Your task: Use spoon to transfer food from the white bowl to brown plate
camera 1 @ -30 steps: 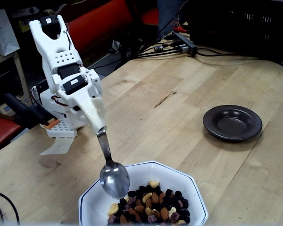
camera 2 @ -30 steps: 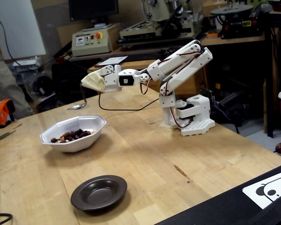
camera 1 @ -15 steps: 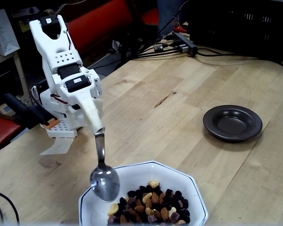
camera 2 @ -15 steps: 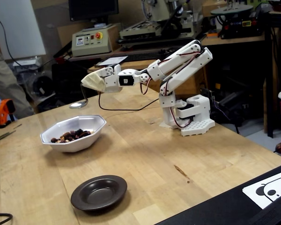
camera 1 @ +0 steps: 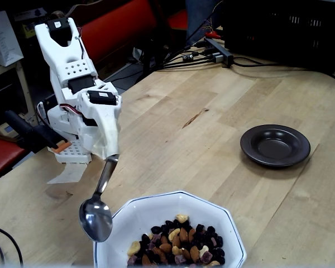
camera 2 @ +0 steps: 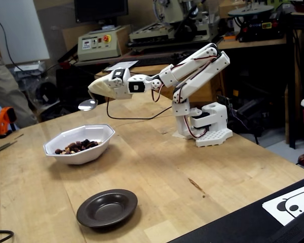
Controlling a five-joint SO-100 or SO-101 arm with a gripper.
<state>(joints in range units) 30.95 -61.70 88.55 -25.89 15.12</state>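
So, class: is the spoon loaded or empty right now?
Empty. The spoon shows a bare shiny bowl, held above the table beside the white bowl; the food lies inside it.

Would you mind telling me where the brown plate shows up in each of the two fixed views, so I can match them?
A fixed view: the brown plate sits at the right, empty, up and right of the white bowl.
A fixed view: the brown plate sits at the bottom, left of centre, nearer the camera than the white bowl.
Shared landmark: the white bowl holding the food.
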